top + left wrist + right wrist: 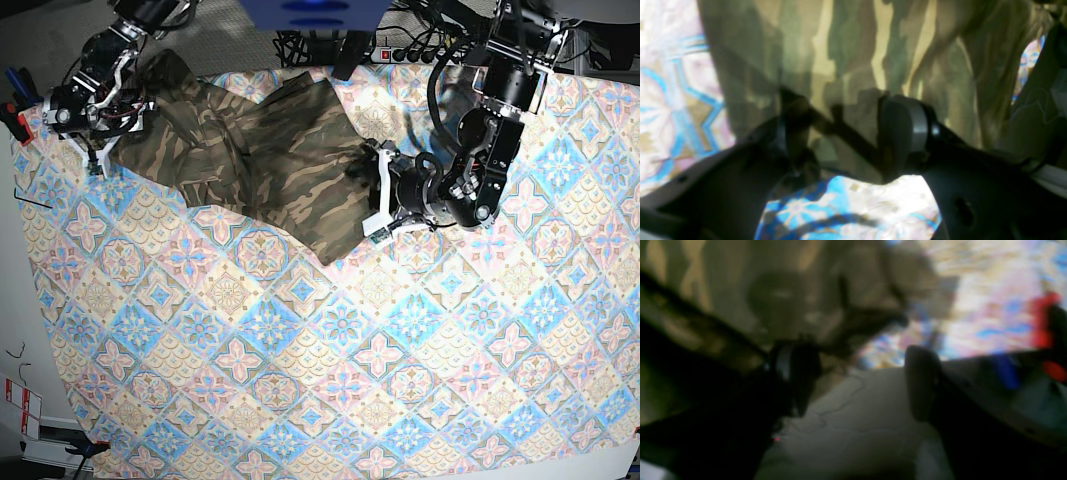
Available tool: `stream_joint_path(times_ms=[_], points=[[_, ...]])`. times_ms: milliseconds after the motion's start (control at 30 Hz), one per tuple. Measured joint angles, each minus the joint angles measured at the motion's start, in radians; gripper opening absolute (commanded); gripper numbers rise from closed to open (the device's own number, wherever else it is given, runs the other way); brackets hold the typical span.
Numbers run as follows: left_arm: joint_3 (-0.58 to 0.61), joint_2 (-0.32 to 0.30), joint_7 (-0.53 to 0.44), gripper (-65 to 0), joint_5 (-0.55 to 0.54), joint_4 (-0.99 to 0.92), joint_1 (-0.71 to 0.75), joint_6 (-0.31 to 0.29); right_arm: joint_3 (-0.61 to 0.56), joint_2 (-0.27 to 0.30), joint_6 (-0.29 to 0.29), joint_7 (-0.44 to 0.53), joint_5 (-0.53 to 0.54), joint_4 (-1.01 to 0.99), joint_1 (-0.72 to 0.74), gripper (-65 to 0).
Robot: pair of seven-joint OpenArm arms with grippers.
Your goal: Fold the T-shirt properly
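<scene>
right wrist view blurred, t-shirt (740, 290) indistinct

One T-shirt (255, 150), one tablecloth (330, 340), two grippers.

Black jointed arms (480, 150) with black fingers (377, 222)

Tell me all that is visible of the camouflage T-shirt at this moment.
The T-shirt is soft cloth in olive, brown and tan blotches. It lies rumpled and partly folded over itself on the upper left of the tablecloth. The left gripper is at its right edge, the right gripper at its left end.
</scene>
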Motion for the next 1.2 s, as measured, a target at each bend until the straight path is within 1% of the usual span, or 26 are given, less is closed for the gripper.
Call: stream_joint_path(times_ms=[67,167,367,433,500,733,933,1033,1100,1133,1200], points=[[0.0,0.0,0.0,-27.7,0.0,0.0,0.0,0.0,0.0,0.002,0.0,0.03,0.003,0.001,-0.003,-22.3],[0.0,0.0,0.0,-27.7,0.0,0.0,0.0,0.0,0.0,0.004,-0.001,0.085,0.039,-0.012,-0.006,-22.3],[0.0,-0.003,0.0,-27.7,0.0,0.0,0.0,0.0,0.005,0.006,-0.004,0.153,0.089,-0.151,-0.008,-22.3],[0.0,-0.003,0.001,-27.7,0.0,0.0,0.0,-0.001,0.024,0.016,0.005,0.167,0.107,-0.172,-0.008,-22.3],[0.0,-0.003,0.0,-27.7,0.0,0.0,0.0,0.0,0.056,0.009,0.005,0.189,0.114,-0.174,-0.011,-22.3],[0.0,-0.003,0.0,-27.7,0.0,0.0,-0.001,0.0,0.157,0.004,0.004,0.206,0.13,-0.182,-0.007,-22.3],[0.0,-0.003,0.0,-27.7,0.0,0.0,-0.001,0.0,0.211,0.004,0.006,0.203,0.13,-0.19,-0.008,-22.3],[0.0,-0.003,0.0,-27.7,0.0,0.0,0.0,0.0,0.211,0.008,0.006,0.217,0.132,-0.214,-0.016,-22.3],[0.0,-0.003,0.0,-27.7,0.0,0.0,0.0,0.0,0.165,0.018,0.001,0.209,0.13,-0.225,-0.024,-23.7],[0.0,-0.003,0.0,-27.7,0.0,0.0,-0.001,0.0,0.128,0.028,-0.01,0.2,0.127,-0.227,-0.029,-26.1],[0.0,-0.003,0.0,-27.7,0.0,0.0,-0.001,0.0,0.049,0.044,-0.005,0.189,0.108,-0.229,-0.033,-33.3]])
